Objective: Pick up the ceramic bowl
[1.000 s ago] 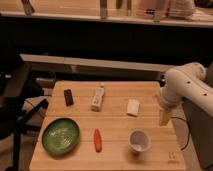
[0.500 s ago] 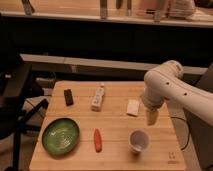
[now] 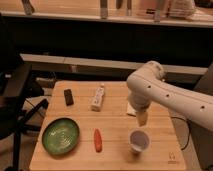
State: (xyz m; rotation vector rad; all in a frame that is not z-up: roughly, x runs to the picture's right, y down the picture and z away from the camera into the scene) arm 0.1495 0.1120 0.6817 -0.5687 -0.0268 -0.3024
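The ceramic bowl (image 3: 60,135) is wide, shallow and green, with a paler centre. It sits at the front left of the wooden table (image 3: 115,117). My white arm comes in from the right and bends over the table's right half. My gripper (image 3: 142,118) hangs down well above the small white cup (image 3: 139,141), far to the right of the bowl. It holds nothing that I can see.
A red carrot-like item (image 3: 98,139) lies between bowl and cup. A white bottle-like object (image 3: 98,97) and a small black object (image 3: 68,96) lie toward the back. A pale block (image 3: 131,108) sits partly behind the arm. A black chair (image 3: 12,100) stands at left.
My arm has swung leftward over the table, and the gripper has moved from the right edge to above the white cup. The objects have not moved.
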